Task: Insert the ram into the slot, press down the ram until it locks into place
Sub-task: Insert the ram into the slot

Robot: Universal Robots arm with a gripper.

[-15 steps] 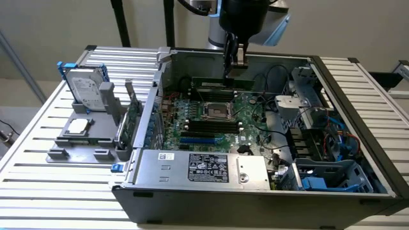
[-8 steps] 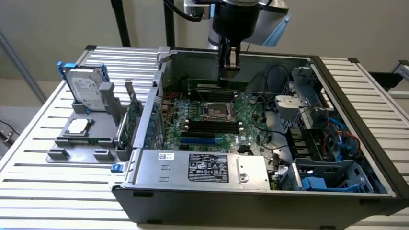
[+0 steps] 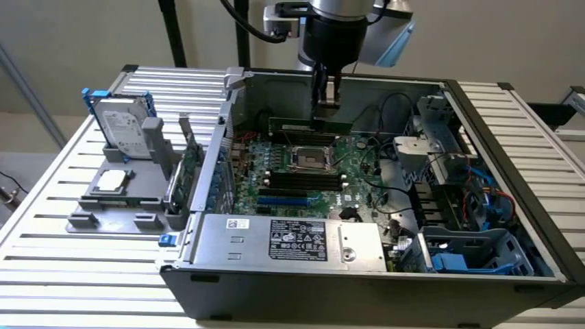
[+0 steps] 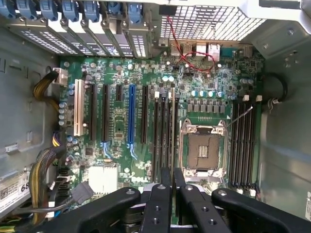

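Slatted table (image 3: 55,274), open case (image 3: 366,296) | jaws clamped on long thin green ram (image 3: 294,125), level | above motherboard (image 3: 302,163)

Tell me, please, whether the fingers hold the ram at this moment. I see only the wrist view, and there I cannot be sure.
Observer: Yes. In the exterior view the fingers are shut on the ram, near its middle.
Operator: Is it seated?
Observer: No. It hangs level above the motherboard, clear of the black slots.
Operator: What else is there that I cannot see?
Observer: On the exterior view's left, a hard drive stands on edge in a grey holder on the slatted table.
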